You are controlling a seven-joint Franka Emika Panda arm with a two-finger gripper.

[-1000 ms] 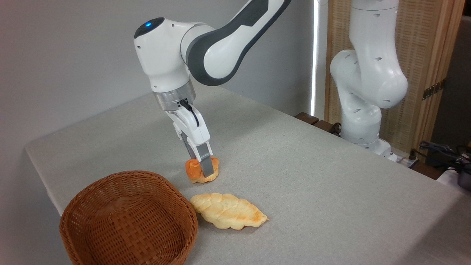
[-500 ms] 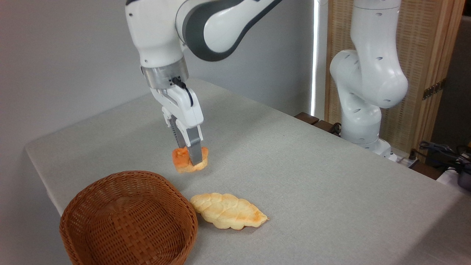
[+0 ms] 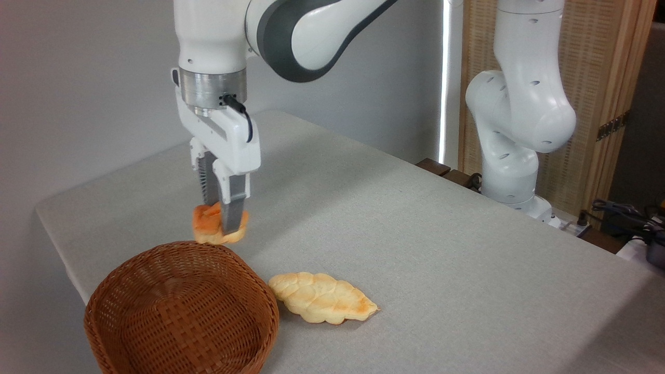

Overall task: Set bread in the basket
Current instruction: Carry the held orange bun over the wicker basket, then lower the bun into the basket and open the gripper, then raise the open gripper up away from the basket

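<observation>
Nearest you, the basket (image 3: 179, 306) sits at the front left corner of the table (image 3: 441, 249), open side up and with nothing in it. Just beside its right rim lies the pale braided loaf (image 3: 322, 297), flat on the table and untouched; it is not the piece you are after. Beyond the basket's far rim, the bread (image 3: 210, 230) now hangs in the air, clamped between the fingers of the gripper (image 3: 222, 228), which points almost straight down. A second ago that bun sat on the table farther right and the gripper was tilted over it; since then you have lifted it clear and carried it left, toward the basket. The grasp looks sound, since the bun has come up with the fingers without slipping. From this view it appears to hover at or just behind the far rim rather than over the hollow, so judge it as not yet placed: you likely need to bring it a little nearer before letting go. Farther back, at the right edge, stands the white arm base (image 3: 511, 135).
</observation>
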